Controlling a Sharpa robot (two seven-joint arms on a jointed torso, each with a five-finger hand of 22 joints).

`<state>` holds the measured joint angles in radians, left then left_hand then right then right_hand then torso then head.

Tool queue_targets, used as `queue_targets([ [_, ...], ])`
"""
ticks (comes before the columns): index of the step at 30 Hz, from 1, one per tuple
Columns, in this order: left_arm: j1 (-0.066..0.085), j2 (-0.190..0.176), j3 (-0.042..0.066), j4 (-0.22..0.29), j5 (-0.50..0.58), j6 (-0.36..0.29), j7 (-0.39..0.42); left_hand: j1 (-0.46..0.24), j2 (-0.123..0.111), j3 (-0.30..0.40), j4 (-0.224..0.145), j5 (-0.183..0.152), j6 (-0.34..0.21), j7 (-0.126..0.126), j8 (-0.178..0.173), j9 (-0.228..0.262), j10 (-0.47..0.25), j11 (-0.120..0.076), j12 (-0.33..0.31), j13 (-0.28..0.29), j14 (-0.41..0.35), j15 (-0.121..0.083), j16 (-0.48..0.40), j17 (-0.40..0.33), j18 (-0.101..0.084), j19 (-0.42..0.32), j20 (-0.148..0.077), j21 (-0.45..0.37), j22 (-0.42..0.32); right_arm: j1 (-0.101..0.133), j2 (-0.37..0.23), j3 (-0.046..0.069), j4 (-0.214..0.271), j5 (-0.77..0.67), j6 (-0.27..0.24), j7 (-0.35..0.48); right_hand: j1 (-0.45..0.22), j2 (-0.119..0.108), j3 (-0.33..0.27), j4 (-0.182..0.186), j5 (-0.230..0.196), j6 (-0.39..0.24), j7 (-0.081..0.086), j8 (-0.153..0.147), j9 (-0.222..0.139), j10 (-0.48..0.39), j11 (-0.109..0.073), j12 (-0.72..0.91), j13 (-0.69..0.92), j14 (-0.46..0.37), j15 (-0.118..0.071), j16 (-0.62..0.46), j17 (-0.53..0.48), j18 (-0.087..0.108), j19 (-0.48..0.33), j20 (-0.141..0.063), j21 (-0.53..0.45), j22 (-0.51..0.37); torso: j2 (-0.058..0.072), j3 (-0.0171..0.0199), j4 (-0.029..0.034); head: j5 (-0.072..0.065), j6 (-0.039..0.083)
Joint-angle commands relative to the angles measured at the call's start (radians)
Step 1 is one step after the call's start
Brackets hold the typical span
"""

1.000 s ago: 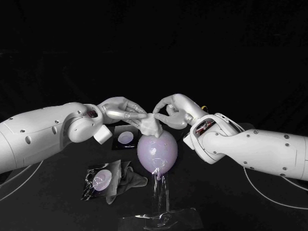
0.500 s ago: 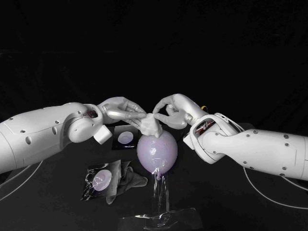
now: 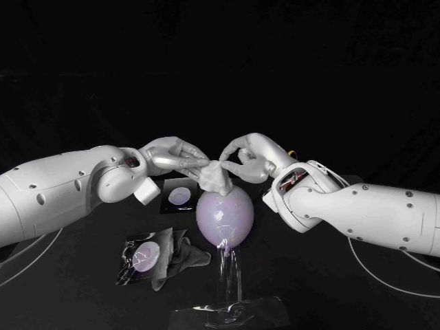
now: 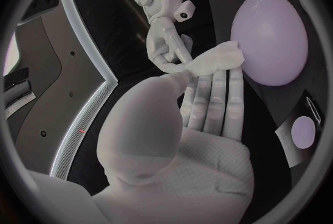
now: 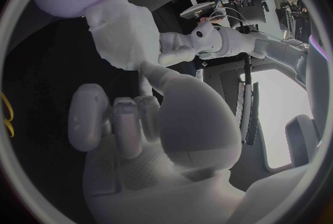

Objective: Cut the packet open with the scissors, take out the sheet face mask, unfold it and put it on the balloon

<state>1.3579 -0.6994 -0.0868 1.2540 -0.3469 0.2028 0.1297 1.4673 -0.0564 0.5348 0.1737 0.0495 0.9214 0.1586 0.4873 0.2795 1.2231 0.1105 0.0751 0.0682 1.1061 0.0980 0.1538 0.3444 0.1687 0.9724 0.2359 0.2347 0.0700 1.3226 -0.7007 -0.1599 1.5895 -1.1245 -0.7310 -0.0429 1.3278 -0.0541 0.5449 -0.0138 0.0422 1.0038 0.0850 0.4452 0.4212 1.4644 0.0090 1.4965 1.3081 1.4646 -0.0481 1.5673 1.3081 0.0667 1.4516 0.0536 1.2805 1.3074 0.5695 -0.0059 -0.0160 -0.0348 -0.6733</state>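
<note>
The sheet face mask (image 3: pixel 216 177) hangs as a pale, crumpled wad between the two hands. It sits at the top of the balloon (image 3: pixel 225 216), and in the left wrist view one edge of it touches the balloon's skin. The left hand (image 3: pixel 175 158) pinches one end of the mask between thumb and fingertips, its fingers lying straight and side by side under the fabric. The right hand (image 3: pixel 245 155) grips the other end with its thumb and a finger, the rest of its fingers curled in toward the palm. The mask looks mostly folded on itself, though the bunching makes it hard to tell how far it has opened.

The balloon is pale lilac and egg-shaped. It stands upright, narrow end down, on a clear stand (image 3: pixel 230 306) on the black table (image 3: pixel 359 295). The packet (image 3: pixel 144 258) lies crumpled and glossy on the table, near the stand on the robot's left side. A small dark square with a pale round spot (image 3: pixel 179 196) lies flat just beside the balloon, below the left wrist — what it is cannot be told.
</note>
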Motion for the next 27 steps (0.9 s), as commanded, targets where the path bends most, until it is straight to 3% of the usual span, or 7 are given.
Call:
queue_targets([
  [1,0.0,0.002,0.001,0.004,0.019,0.043,0.017,0.004,0.01,0.01,-0.004,-0.001,0.004,-0.011,0.008,0.01,0.012,-0.002,0.004,0.001,0.0,-0.01,0.004,0.002,0.015,0.006,-0.004,-0.004,0.001,0.0,0.002,0.001,-0.002,-0.016,0.008,0.003,0.001,0.003,0.008,-0.001,0.006,0.007,-0.003,0.006,0.019,0.062,-0.002,0.004,0.205,0.106,-0.005,0.003,0.263,-0.009,0.005,0.002,0.003,0.187,0.0,0.0001,-0.0004,0.001,-0.003],
  [7,0.0,0.002,0.001,0.006,0.063,0.067,0.012,0.005,0.013,0.014,-0.006,-0.001,0.003,-0.012,0.017,0.021,0.021,-0.004,0.004,0.002,0.005,-0.013,0.007,0.005,0.015,0.007,-0.004,-0.004,0.002,0.0,0.006,0.001,-0.01,-0.015,0.008,0.004,0.0,0.003,0.009,-0.001,0.006,0.007,-0.003,0.007,0.019,0.06,-0.002,0.001,0.202,0.106,-0.005,0.003,0.263,-0.009,0.004,0.002,0.001,0.187,0.0,0.0004,0.0001,0.001,-0.007],
  [27,-0.002,0.003,-0.007,0.01,0.185,0.063,0.02,-0.022,0.02,0.005,0.018,-0.002,-0.001,-0.013,0.047,0.064,0.054,-0.011,0.006,0.006,0.026,-0.022,0.023,0.024,0.015,0.018,-0.005,-0.005,0.002,0.001,0.017,0.001,-0.027,-0.021,0.013,0.007,-0.004,0.001,0.011,-0.001,0.006,0.002,-0.002,0.008,0.02,0.053,-0.002,-0.011,0.193,0.106,-0.005,0.003,0.263,-0.007,0.001,0.002,-0.007,0.184,0.0,-0.0002,0.0,0.003,-0.013],
])
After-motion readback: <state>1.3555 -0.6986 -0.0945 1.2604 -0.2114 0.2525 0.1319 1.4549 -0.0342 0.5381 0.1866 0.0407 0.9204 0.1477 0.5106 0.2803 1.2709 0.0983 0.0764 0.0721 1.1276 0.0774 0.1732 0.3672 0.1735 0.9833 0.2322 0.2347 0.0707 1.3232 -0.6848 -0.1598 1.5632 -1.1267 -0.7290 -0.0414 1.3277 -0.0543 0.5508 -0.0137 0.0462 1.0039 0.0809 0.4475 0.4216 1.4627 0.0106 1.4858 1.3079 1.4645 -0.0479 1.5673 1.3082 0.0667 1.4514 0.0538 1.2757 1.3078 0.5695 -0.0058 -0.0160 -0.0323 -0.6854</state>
